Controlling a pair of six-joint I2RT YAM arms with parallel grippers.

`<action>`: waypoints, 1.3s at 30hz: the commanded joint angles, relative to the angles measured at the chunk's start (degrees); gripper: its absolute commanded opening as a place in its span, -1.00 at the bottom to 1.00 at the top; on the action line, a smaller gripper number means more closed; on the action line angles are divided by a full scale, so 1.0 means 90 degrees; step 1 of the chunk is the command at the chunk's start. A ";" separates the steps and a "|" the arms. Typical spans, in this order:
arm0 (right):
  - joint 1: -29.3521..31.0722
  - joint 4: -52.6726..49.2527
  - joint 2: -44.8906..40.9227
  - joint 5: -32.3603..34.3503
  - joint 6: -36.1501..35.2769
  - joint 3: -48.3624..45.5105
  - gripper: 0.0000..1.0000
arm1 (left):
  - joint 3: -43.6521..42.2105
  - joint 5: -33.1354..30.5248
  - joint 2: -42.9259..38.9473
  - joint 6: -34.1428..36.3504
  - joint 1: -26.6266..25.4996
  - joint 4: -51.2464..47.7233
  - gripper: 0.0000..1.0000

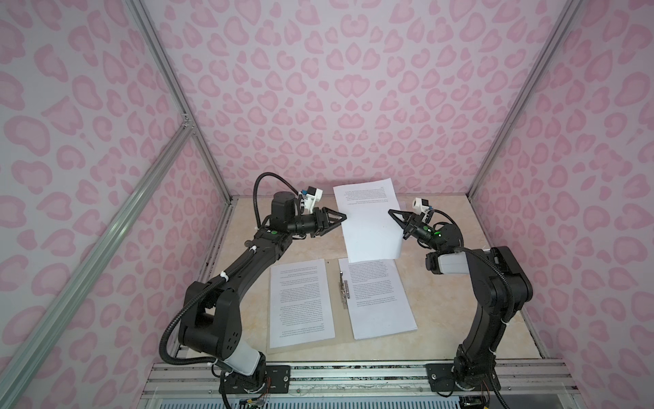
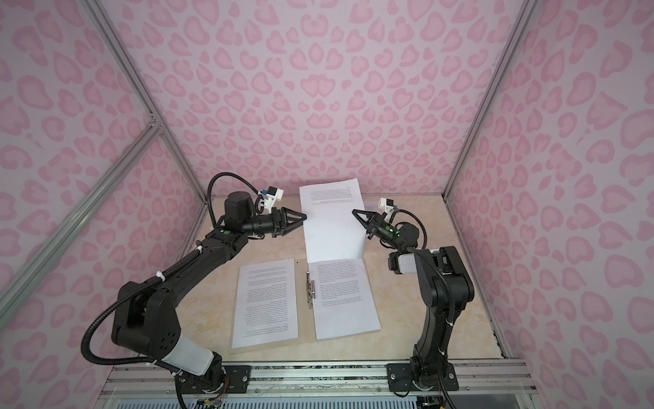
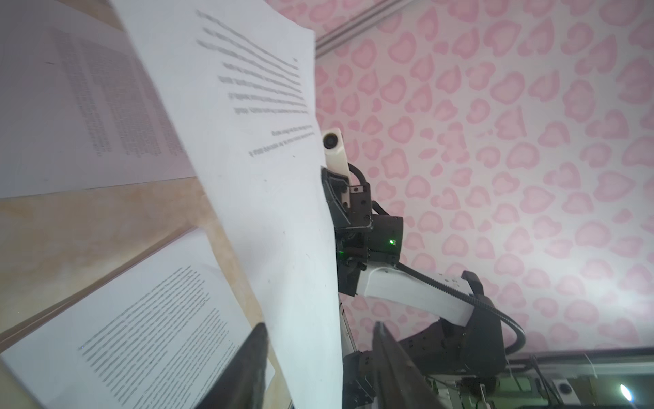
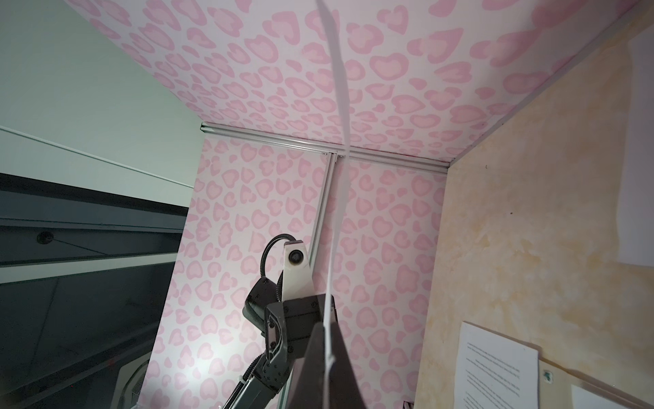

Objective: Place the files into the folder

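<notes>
The right pincer (image 1: 389, 211) is shut flat on one edge of a thin white printed sheet (image 1: 371, 226), which is held raised and slightly bowed beyond the clip (image 1: 345, 290). The left pincer (image 3: 318, 327) is spread open astride the opposite edge, gripping nothing. The folder (image 1: 342, 325), flat beige card, is laid open on the marbled surface (image 1: 435, 318). The clip, slim metal, is set at its spine. Text pages (image 1: 300, 304) are laid either side of the clip; the raised sheet is judged not yet filed.
</notes>
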 commanded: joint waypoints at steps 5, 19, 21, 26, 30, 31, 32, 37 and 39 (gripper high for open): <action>0.0018 -0.3212 -0.0642 -0.0713 -0.2671 -0.0629 -1.00 | -0.0726 -0.1618 -0.1091 0.1583 0.0719 -0.2933 0.96; 0.0348 -0.9117 -0.1973 0.1017 -0.7601 -0.1288 -1.00 | -0.1903 -0.1706 -0.0633 0.2201 0.0785 -0.3834 0.95; 0.0461 -0.8904 -0.2064 0.1261 -0.7482 -0.1504 -1.00 | -0.1978 -0.1789 -0.0572 0.2148 0.0785 -0.3830 0.96; 0.0562 -0.8332 -0.2406 0.1674 -0.7057 -0.2001 -1.00 | -0.2253 -0.2028 -0.0520 0.1992 0.0787 -0.3773 0.96; 0.0674 -0.8234 -0.2557 0.1872 -0.6971 -0.2164 -1.00 | -0.2366 -0.1980 -0.0348 0.1957 0.0786 -0.3704 0.96; 0.0692 -0.8198 -0.2583 0.1909 -0.6947 -0.2194 -1.00 | -0.2377 -0.1941 -0.0329 0.1940 0.0785 -0.3669 0.96; 0.0696 -0.8172 -0.2586 0.1919 -0.6951 -0.2205 -1.00 | -0.2397 -0.1919 -0.0304 0.1928 0.0785 -0.3642 0.96; 0.0731 -0.8141 -0.2508 0.1936 -0.6877 -0.2177 -1.00 | -0.2382 -0.1927 -0.0300 0.1947 0.0785 -0.3638 0.95; 0.0765 -0.8097 -0.2480 0.1949 -0.6843 -0.2177 -1.00 | -0.2387 -0.1936 -0.0300 0.1966 0.0783 -0.3657 0.95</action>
